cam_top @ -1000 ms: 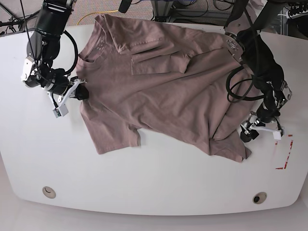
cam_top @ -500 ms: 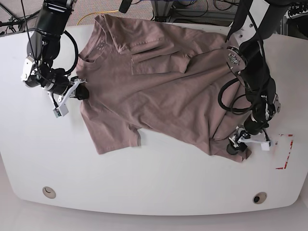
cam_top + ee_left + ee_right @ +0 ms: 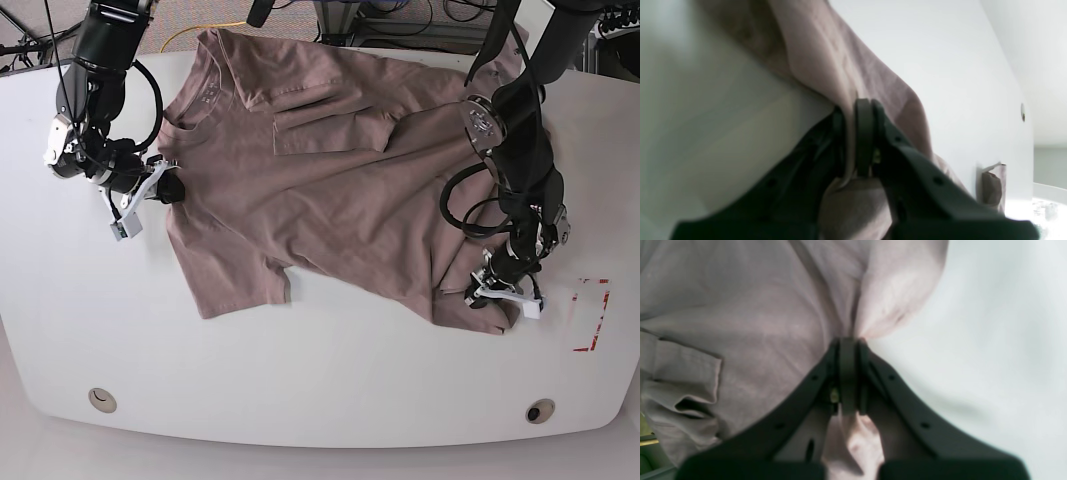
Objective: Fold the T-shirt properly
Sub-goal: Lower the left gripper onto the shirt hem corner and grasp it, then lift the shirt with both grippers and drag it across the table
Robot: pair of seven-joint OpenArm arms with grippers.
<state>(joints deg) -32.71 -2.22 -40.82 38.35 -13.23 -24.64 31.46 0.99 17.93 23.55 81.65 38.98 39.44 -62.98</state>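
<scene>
While spread on the white table (image 3: 330,390):
T-shirt (image 3: 330,190): one — collar up-left, hem lower-right
Left gripper (image 3: 493,291): clamps hem
Right gripper (image 3: 166,187): pinches shoulder edge

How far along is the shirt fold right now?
Done: one sleeve lies tucked over the chest. In hand: right gripper and left gripper are both shut on the T-shirt, at the shoulder edge and a hem corner. Left: all main folds; it lies spread, rumpled on the table.
</scene>
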